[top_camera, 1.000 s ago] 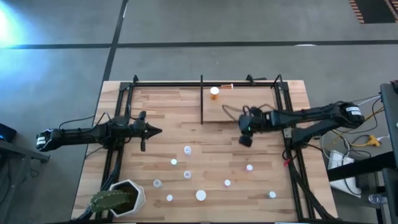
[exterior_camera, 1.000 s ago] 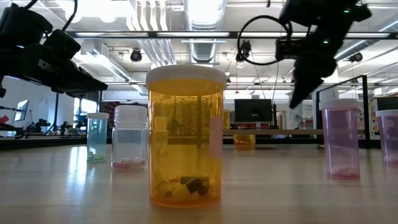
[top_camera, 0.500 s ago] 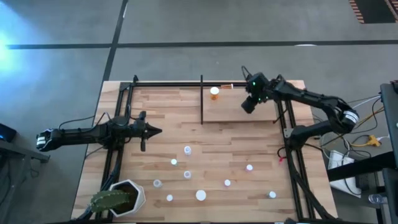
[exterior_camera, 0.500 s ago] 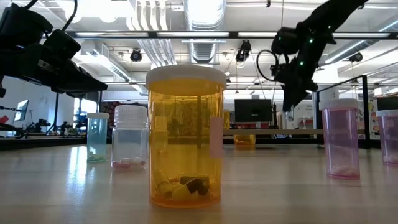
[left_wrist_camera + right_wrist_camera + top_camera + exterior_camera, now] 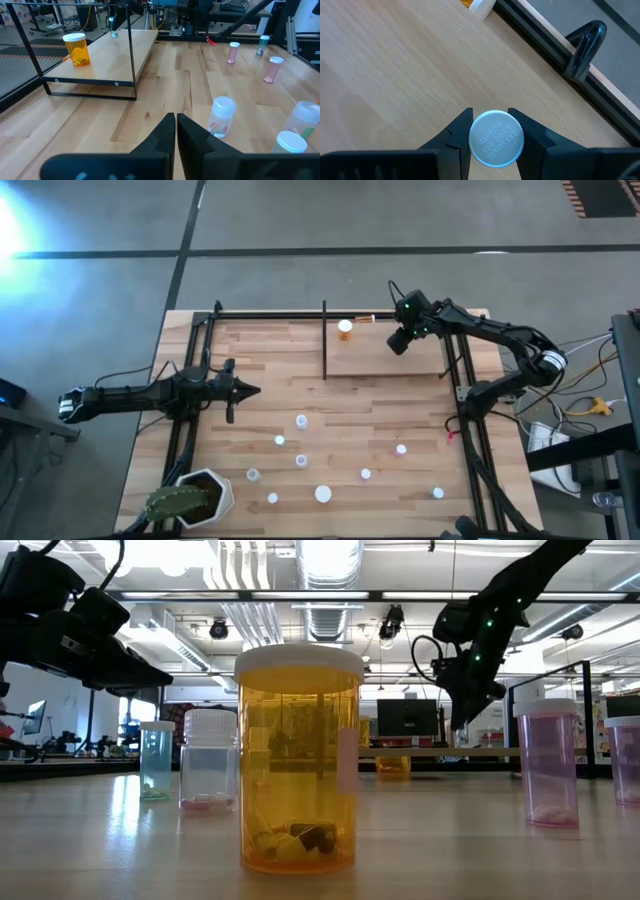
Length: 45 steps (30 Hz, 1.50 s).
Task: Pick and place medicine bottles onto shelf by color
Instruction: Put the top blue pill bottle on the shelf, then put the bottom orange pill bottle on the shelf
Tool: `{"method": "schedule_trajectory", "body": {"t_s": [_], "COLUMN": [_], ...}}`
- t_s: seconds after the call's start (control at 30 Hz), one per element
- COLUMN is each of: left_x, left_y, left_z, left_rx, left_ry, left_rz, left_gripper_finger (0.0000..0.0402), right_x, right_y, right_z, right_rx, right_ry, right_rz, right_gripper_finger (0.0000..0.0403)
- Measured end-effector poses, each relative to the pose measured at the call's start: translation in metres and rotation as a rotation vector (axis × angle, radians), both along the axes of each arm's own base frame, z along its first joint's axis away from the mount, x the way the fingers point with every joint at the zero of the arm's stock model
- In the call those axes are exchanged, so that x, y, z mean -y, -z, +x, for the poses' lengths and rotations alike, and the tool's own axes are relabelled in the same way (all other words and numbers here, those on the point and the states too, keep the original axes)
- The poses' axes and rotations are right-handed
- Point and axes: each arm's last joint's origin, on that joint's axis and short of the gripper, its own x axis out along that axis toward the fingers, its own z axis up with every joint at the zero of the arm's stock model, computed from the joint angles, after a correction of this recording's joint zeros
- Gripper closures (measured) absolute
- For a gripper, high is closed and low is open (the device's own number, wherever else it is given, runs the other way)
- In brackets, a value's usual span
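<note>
I am carrying one medicine bottle (image 5: pixel 496 138) in my right gripper (image 5: pixel 490 131), whose two dark fingers are clamping the bottle's ribbed, pale bluish cap from either side; the gripper is hovering above the shelf (image 5: pixel 375 360), the light-wood panel framed in black rods at the table's (image 5: pixel 280 380) far right. The wrist view is looking straight down past the cap onto bare shelf wood, with the rear rail running beside it, so I am judging the step in hand to be the carry-and-place stage rather than the pick. One orange bottle (image 5: pixel 345 330) with a white cap is already standing on the shelf near its upright divider post, well apart from where I am hanging. My left gripper (image 5: pixel 176 131) is waiting with its fingers pressed together and holding nothing, over the table's left half. The remaining bottles (image 5: pixel 322 493) are scattered across the near half of the table, among them a large orange one (image 5: pixel 299 762) and pink-tinted ones (image 5: pixel 546 762) seen at table height, and a cactus pot (image 5: pixel 190 498) is sitting at the near left corner. The next move, as I am judging it, is calling for a straight descent until the bottle's base is meeting the panel in a spot set apart from the orange one, since sorting is by colour, followed by a release and a vertical retreat so the cap is not dragged over.
</note>
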Motion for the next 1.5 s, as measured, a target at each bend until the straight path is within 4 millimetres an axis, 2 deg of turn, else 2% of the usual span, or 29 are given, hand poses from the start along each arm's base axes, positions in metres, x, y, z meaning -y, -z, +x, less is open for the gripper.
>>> {"method": "schedule_trajectory", "body": {"t_s": [0.23,0.53,0.7,0.9,1.03,1.17,1.5], "left_x": [0.0,0.0,0.0,0.0,0.0,0.0,0.0], "left_y": [0.0,0.0,0.0,0.0,0.0,0.0,0.0], "left_z": [0.0,0.0,0.0,0.0,0.0,0.0,0.0], "left_rx": [0.0,0.0,0.001,0.0,0.001,0.001,0.0], "left_ry": [0.0,0.0,0.0,0.0,0.0,0.0,0.0], "left_rz": [0.0,0.0,0.0,0.0,0.0,0.0,0.0], "left_gripper_finger": [0.0402,0.0402,0.0402,0.0402,0.0402,0.0402,0.0402], "right_x": [0.001,0.001,-0.004,-0.015,-0.033,-0.062,-0.146], "right_y": [0.004,0.003,-0.014,-0.045,-0.064,-0.071,-0.041], "right_z": [0.001,0.001,-0.004,-0.015,-0.019,-0.017,-0.001], "right_rx": [-0.013,-0.02,0.011,0.1,0.184,0.293,0.37], "right_ry": [-0.008,-0.032,-0.046,-0.035,-0.055,-0.159,-0.548], "right_rz": [0.007,-0.006,-0.075,-0.188,-0.23,-0.2,-0.114], "right_gripper_finger": [0.0284,0.0194,0.0161,0.0153,0.0161,0.017,0.0175]}}
